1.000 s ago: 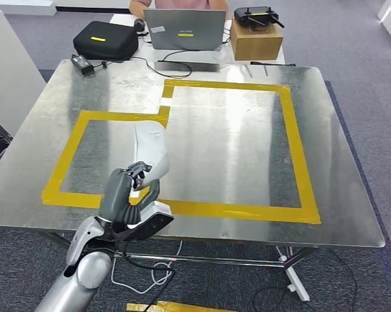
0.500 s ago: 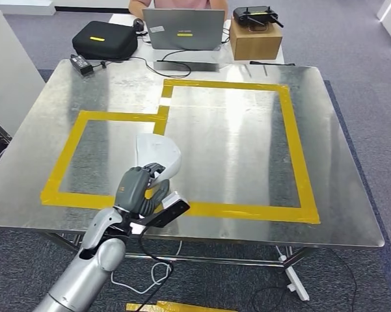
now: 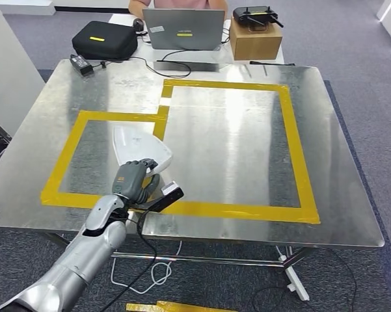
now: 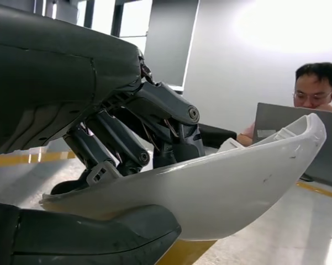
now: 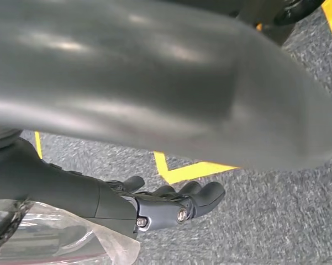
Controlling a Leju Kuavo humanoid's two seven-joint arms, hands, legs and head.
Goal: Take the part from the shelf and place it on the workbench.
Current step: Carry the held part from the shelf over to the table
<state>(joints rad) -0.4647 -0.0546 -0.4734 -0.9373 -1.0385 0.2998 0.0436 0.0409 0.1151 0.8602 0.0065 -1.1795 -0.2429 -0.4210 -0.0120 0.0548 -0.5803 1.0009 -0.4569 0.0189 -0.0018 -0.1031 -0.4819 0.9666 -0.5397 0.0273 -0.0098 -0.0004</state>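
The part (image 3: pixel 136 144) is a white curved plastic shell, held low over the steel workbench (image 3: pixel 232 149) inside the left rectangle of yellow tape (image 3: pixel 80 127). My left hand (image 3: pixel 133 181) grips its near end, close to the table's front edge. In the left wrist view the thumb lies under the shell (image 4: pixel 222 187) and the dark fingers (image 4: pixel 156 110) curl over its top. Whether the shell touches the table I cannot tell. My right hand (image 5: pixel 168 207) hangs over grey carpet with fingers nearly straight, holding nothing.
Behind the workbench stand a grey laptop (image 3: pixel 185 29) with a person seated at it, a black case (image 3: pixel 105 39), a power adapter (image 3: pixel 81 63) and a cardboard box (image 3: pixel 256 40) with a black device on top. A white cabinet (image 3: pixel 6 71) stands at the left.
The left hand has reached further over the table and turned. The white part, which stood upright, now lies flatter and lower, its far end swung toward the left.
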